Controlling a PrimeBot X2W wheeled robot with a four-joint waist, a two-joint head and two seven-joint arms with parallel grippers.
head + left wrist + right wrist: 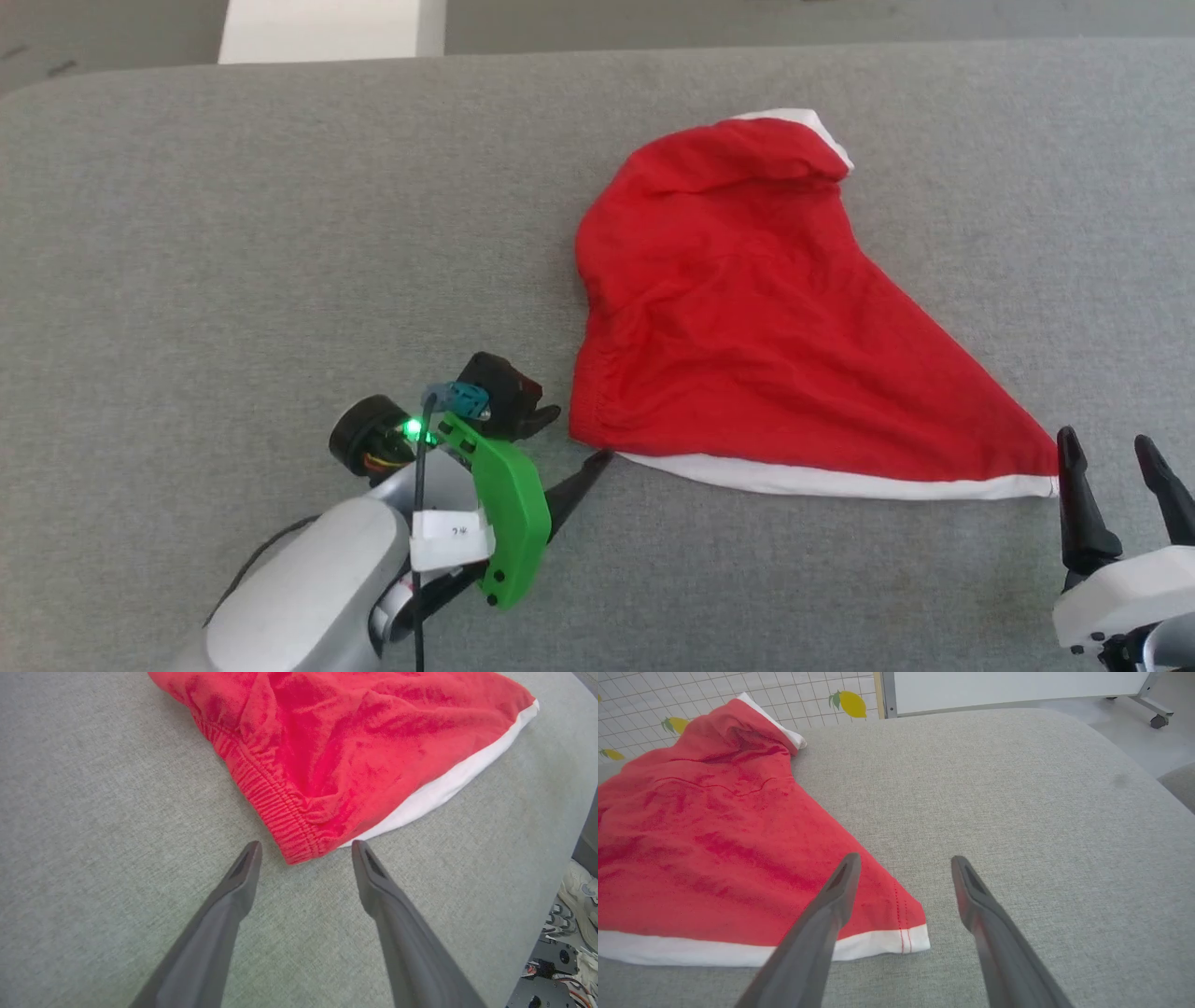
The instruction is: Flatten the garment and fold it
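**Position:** The garment (747,317) lies right of centre on the grey textile-covered bench (233,233). It forms a rough triangle, with its far end humped and folded over.

**Left end effector** (581,434): jaws wide apart and empty, flanking the gathered waistband corner at near left.

**Right end effector** (1104,437): jaws wide apart and empty, at the white-trimmed near-right corner.

**Material:** The fabric is thin, soft and creased. The waistband is ribbed and thicker.

**Risk:** A shallow pinch may take only one layer or miss the thin hem. Uneven pulls would likely drag the bunched far end instead of flattening it.
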